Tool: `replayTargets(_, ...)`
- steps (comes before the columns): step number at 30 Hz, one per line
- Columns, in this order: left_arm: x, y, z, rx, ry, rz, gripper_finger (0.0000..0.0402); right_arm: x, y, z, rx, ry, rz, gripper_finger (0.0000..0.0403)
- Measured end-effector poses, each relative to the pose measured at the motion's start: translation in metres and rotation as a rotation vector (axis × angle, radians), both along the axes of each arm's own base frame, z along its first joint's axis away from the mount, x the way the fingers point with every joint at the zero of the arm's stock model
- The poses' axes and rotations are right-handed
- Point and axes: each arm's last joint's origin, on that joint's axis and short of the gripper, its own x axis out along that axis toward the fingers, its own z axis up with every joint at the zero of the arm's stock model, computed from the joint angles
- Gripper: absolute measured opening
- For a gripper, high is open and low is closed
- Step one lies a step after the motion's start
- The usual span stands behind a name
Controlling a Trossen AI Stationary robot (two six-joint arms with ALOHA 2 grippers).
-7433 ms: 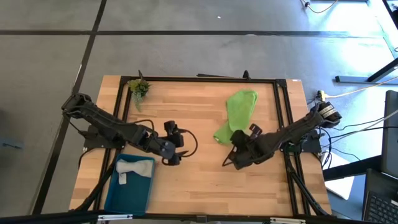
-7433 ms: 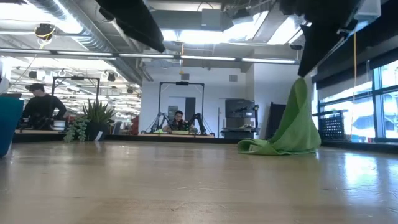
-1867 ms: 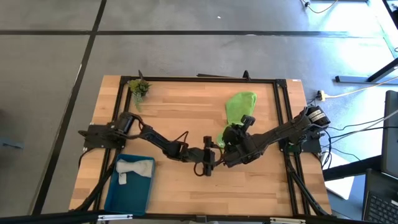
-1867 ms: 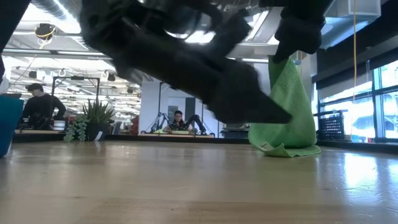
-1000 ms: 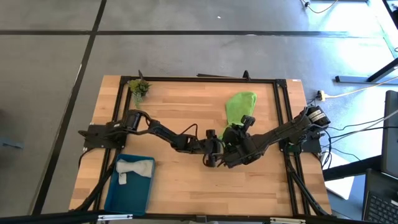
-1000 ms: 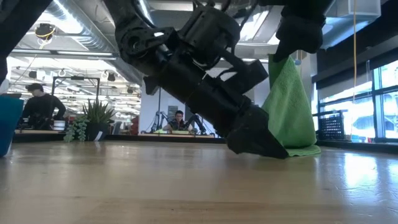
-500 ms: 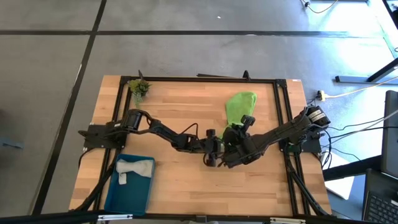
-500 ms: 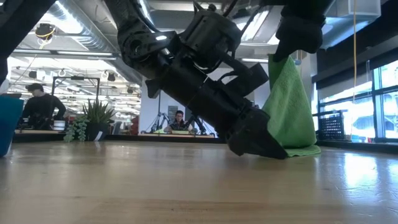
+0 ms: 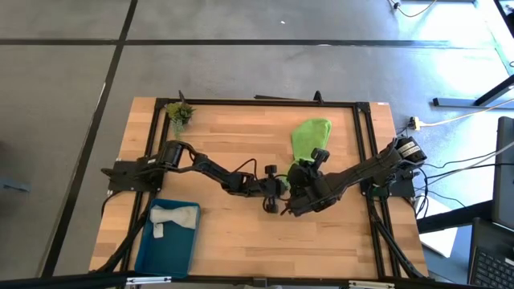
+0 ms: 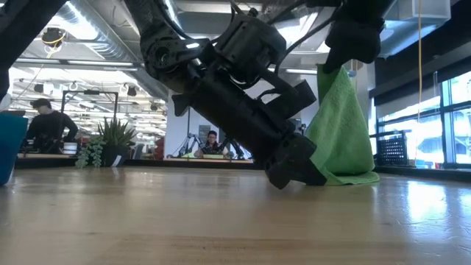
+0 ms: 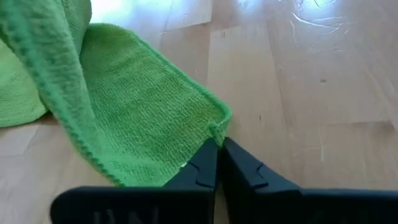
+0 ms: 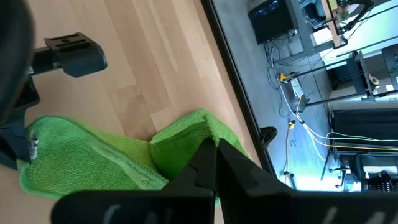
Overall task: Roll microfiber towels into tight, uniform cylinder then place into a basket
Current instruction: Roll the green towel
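Note:
The lime green microfiber towel (image 9: 309, 138) is held up at one end by my right gripper (image 10: 352, 55), which is shut on it. It hangs down and its lower end (image 10: 346, 177) lies on the table. My left gripper (image 11: 217, 152) reaches in from the table's left, low over the wood, and is shut on the towel's near lower corner. The light grey towel (image 9: 173, 217) lies rolled in the teal basket (image 9: 165, 253) at the near left. My left gripper pinches the green towel's lower corner (image 11: 219, 123) between the tips of its two fingers. The fingers slant down from the table's left, and the corner is at table level. My right gripper pinches a bunched fold at the towel's upper edge (image 12: 200, 127) from above. The cloth hangs below it, its lower end on the table.
A small green plant sprig (image 9: 178, 112) lies at the far left corner. A black frame (image 9: 361, 120) runs along the table's edges. Bare wood lies at the table's middle and near side (image 9: 265, 241). People sit in the room beyond (image 10: 45, 125).
My left gripper has shut its fingers on the green towel's lower corner, after moving down and across to the cloth. The towel still hangs from my right gripper as before.

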Motion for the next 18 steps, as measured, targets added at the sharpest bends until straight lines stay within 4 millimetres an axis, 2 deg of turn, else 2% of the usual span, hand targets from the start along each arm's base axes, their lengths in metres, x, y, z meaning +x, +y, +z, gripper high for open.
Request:
replayTargets(3,0.0,-0.002,0.001,-0.002,0.001,-0.007,0.0005,0.0,0.0,0.0,0.0,0.0,0.0,0.0003)
replayTargets(8,-0.007,-0.005,0.014,0.011,0.049,-0.013,0.0001,-0.004,-0.002,0.006,0.005,-0.022,-0.016,0.0003)
replayTargets(18,-0.03,-0.007,0.073,0.01,0.145,-0.013,0.0,-0.03,-0.013,0.045,0.069,-0.174,-0.046,0.0003)
